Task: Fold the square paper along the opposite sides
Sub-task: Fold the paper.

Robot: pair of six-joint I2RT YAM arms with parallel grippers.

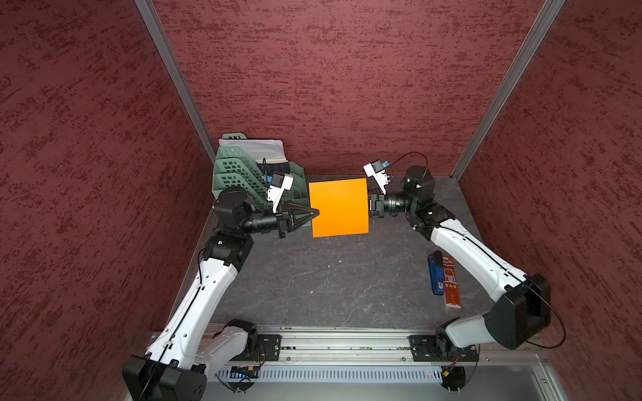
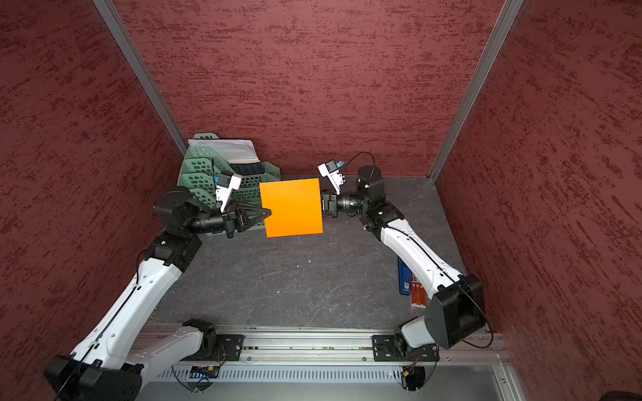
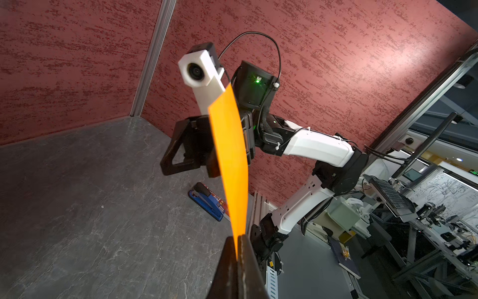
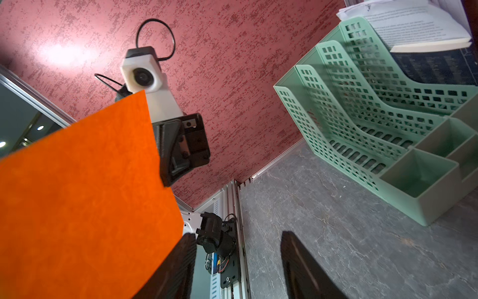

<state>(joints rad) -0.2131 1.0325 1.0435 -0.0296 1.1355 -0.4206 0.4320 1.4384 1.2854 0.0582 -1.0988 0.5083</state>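
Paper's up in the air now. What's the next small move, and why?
Probably slide the right gripper sideways so the paper enters its open jaws. The left gripper pinches one edge; the right wrist view shows the opposite edge outside the gap.

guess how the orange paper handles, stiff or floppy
Probably fairly stiff: pinched at one edge by the left gripper, the paper stands out in the air with only a slight bow. Likely very light and easily creased, since it looks so thin edge-on.
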